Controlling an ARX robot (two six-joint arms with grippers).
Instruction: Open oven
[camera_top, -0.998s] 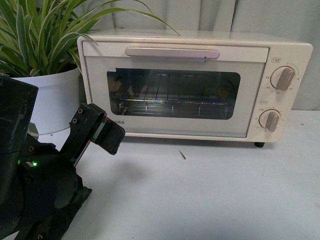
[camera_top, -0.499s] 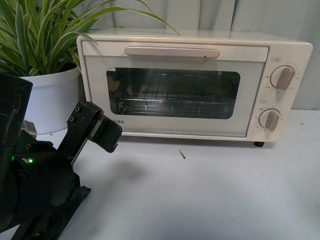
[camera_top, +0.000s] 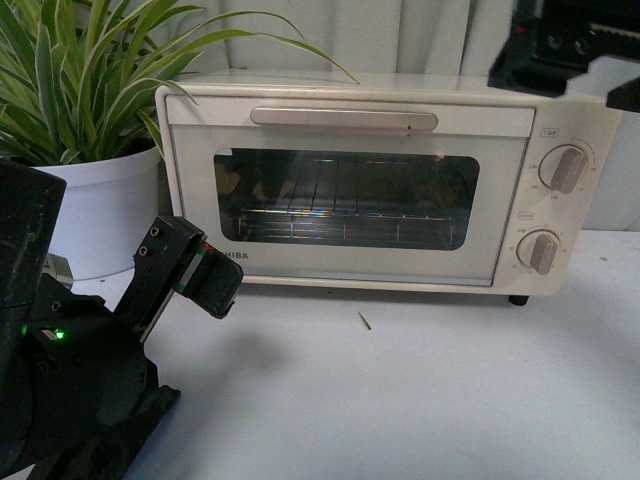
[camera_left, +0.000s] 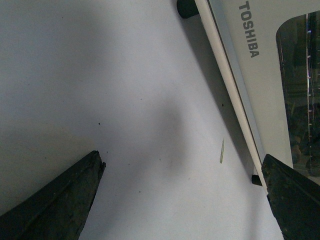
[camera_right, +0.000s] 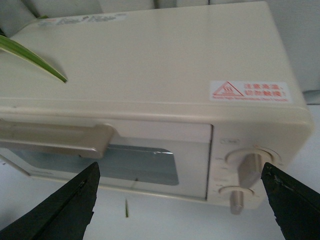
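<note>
The cream-white Toshiba oven (camera_top: 380, 180) stands on the white table, its glass door shut, with the long bar handle (camera_top: 344, 119) across the top and two knobs (camera_top: 563, 168) at the right. A wire rack shows behind the glass. My left gripper (camera_top: 200, 272) is open and empty, low by the oven's front left corner. In the left wrist view its fingers (camera_left: 60, 205) frame bare table beside the door's lower edge (camera_left: 250, 30). My right gripper (camera_right: 180, 200) is open and empty above the oven top (camera_right: 150, 60), with the handle's right end (camera_right: 55, 140) in view. Its arm (camera_top: 570, 45) shows at the top right.
A leafy plant (camera_top: 90, 80) in a white pot (camera_top: 100, 200) stands left of the oven, one leaf (camera_right: 35, 60) lying over the oven top. A thin sliver (camera_top: 365, 320) lies on the table (camera_top: 400, 400) before the door. A pale curtain hangs behind.
My right arm has come into the front view above the oven's top right corner. My left gripper has drifted slightly left and down. The oven door stays shut.
</note>
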